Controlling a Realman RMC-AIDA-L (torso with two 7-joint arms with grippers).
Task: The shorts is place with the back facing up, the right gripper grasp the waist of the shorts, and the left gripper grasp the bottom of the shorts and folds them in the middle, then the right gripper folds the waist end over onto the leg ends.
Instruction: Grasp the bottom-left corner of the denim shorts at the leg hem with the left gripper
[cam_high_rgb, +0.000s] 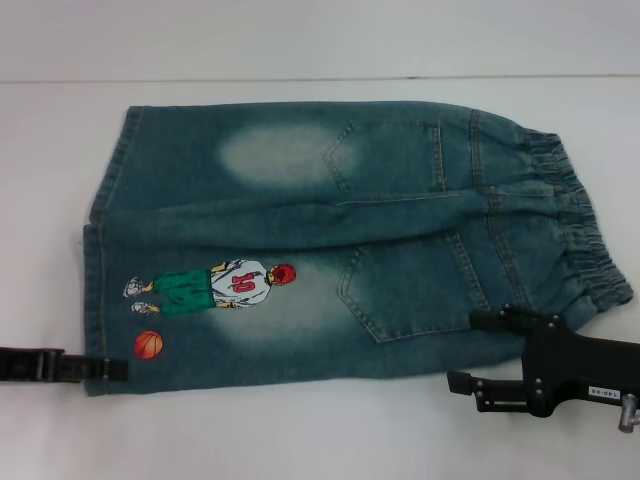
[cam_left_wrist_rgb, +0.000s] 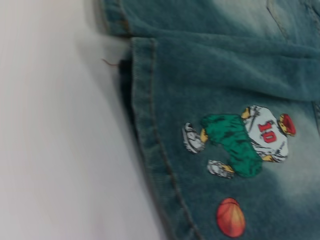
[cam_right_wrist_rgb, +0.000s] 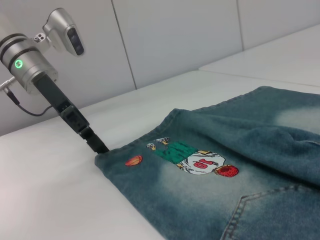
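The denim shorts (cam_high_rgb: 340, 230) lie flat with the back pockets up, the elastic waist (cam_high_rgb: 585, 240) to the right and the leg ends (cam_high_rgb: 100, 250) to the left. A basketball-player print (cam_high_rgb: 215, 287) marks the near leg. My left gripper (cam_high_rgb: 115, 368) is at the near corner of the leg hem, its thin tip lying over the fabric and open; the right wrist view shows it (cam_right_wrist_rgb: 100, 147) at that corner. My right gripper (cam_high_rgb: 465, 350) hovers open at the near edge close to the waist, with nothing between its fingers. The left wrist view looks down on the hem (cam_left_wrist_rgb: 150, 130).
The shorts rest on a white table (cam_high_rgb: 300, 430). A pale wall (cam_right_wrist_rgb: 175, 35) rises behind the table's far edge. Bare tabletop lies along the front and on the left.
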